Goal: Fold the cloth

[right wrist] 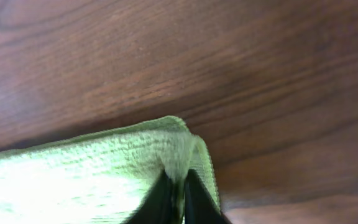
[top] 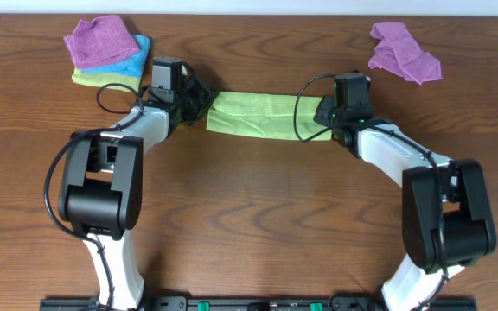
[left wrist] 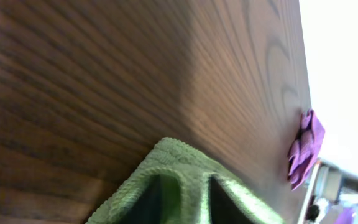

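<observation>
The green cloth (top: pixel 262 115) lies as a long, narrow band across the far middle of the tabletop (top: pixel 258 207). I judge one lengthwise fold is already made, since layered edges show at its ends. What remains, I reckon, is bringing the two ends together. My left tool (top: pixel 199 102) is opening at the left end, with terry bunched between its fingers. My right tool (top: pixel 325 112) is nearly closed, pinching the right corner. The fabric is nubby terry with a stitched hem and lies flat with faint creases.
</observation>
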Motion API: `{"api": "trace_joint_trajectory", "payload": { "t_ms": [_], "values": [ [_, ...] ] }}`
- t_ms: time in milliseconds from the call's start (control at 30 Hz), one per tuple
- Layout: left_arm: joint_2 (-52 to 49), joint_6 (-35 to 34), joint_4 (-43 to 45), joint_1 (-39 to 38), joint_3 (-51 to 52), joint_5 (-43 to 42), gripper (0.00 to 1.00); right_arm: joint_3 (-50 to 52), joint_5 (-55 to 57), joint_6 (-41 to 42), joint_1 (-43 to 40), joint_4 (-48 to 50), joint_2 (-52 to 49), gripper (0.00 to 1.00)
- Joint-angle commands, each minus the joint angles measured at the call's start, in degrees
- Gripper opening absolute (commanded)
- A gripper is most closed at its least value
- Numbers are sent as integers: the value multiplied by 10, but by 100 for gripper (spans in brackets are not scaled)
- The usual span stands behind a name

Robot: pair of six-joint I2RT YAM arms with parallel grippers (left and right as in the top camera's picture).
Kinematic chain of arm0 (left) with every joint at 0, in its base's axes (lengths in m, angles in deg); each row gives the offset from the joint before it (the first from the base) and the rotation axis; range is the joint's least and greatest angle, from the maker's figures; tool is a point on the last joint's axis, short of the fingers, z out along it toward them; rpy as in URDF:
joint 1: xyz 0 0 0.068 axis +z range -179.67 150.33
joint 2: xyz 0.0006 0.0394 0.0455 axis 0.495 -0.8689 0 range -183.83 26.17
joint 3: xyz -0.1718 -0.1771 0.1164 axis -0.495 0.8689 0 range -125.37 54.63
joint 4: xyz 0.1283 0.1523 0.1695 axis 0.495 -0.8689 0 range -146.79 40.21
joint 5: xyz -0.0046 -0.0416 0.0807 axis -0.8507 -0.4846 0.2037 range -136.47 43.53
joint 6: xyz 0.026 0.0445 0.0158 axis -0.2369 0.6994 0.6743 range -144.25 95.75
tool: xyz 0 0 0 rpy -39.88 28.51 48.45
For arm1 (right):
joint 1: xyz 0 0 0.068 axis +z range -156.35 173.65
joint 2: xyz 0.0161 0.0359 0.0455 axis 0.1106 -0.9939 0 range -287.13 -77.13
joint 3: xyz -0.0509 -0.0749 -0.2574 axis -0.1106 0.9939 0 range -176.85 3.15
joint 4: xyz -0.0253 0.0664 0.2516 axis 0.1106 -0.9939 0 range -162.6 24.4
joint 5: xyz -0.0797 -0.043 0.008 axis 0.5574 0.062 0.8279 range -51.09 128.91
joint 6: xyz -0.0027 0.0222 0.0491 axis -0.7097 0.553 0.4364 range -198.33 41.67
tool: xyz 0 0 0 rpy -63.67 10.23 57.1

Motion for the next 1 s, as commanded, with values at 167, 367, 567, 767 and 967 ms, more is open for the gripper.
{"api": "trace_joint_trajectory", "payload": {
  "t_ms": [167,367,567,767,967],
  "values": [
    [-9,11,19,18,-16,-39,64,-8,5,-8,-3,-2,3,50],
    [4,10,19,42,-18,-119,71,-8,5,-6,-4,-54,59,52],
    [44,6,16,53,-18,-145,52,-8,4,22,-4,-134,127,54],
    [53,-22,-3,18,-18,-166,6,-8,-91,51,-4,-195,140,73],
    [52,-21,-10,-37,-18,-81,6,-7,-125,85,-4,-224,139,71]
  ]
}}
